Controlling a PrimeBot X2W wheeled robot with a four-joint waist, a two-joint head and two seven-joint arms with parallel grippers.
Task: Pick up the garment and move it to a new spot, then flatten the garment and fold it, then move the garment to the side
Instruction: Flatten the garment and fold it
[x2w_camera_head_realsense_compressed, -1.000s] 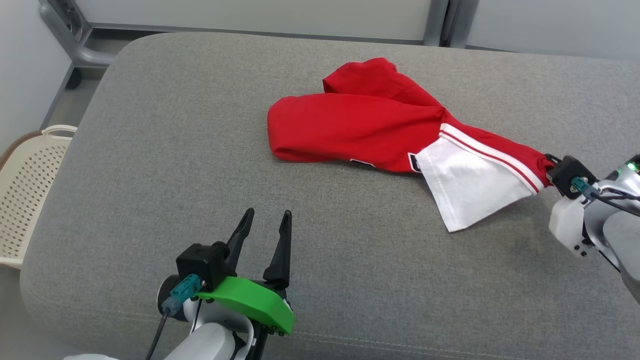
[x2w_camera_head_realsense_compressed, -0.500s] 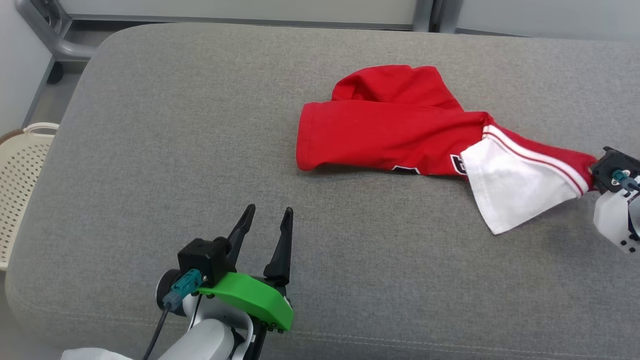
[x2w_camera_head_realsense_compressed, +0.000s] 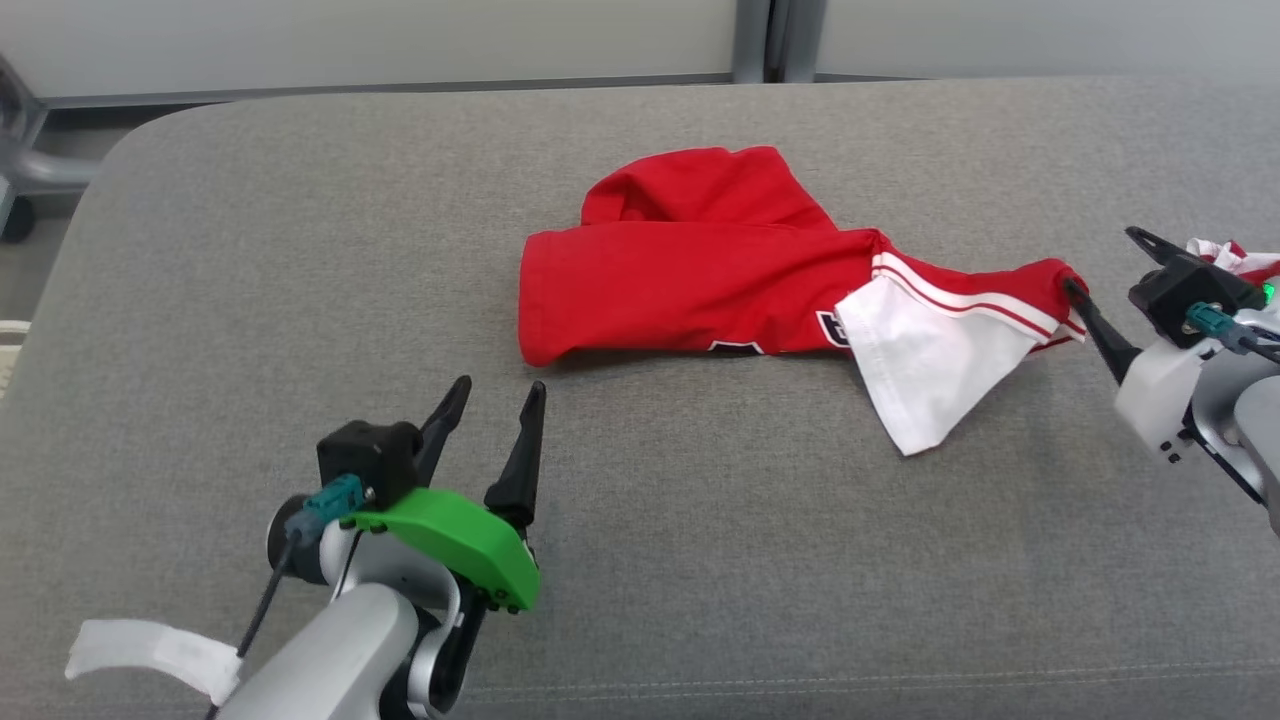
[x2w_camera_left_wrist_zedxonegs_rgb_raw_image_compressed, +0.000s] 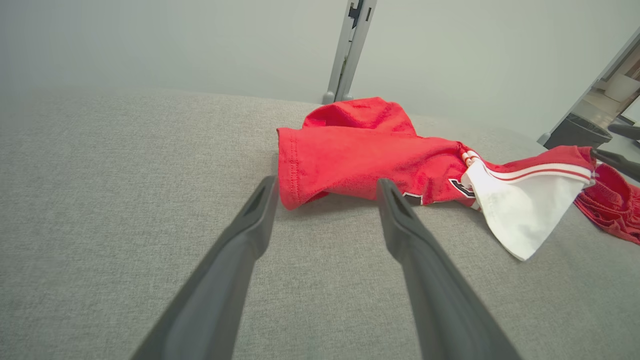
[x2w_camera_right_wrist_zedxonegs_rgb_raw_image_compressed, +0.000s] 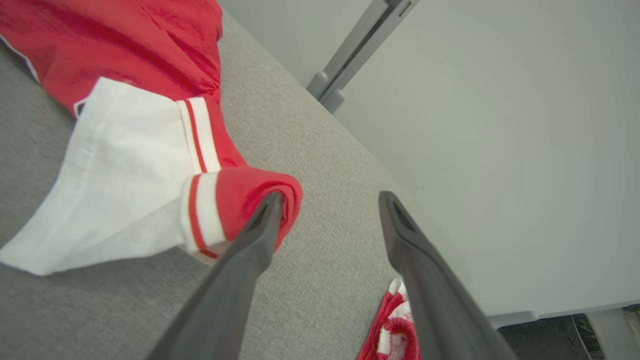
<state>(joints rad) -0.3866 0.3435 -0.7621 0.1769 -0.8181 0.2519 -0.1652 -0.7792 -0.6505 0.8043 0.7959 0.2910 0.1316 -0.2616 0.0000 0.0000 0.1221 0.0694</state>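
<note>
Garment (x2w_camera_head_realsense_compressed: 690, 285) cuff touches one finger of the right end effector (x2w_camera_head_realsense_compressed: 1099, 258).

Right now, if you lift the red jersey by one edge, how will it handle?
Probably floppy: the red jersey lies bunched in soft folds and its white sleeve panel droops flat. Likely light, so a push would wrinkle it rather than slide it on the grey cushion. It may snag: its cuff rests against one finger of the open right gripper.

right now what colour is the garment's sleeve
White sleeve, red-and-white striped cuff; right wrist view.
</note>
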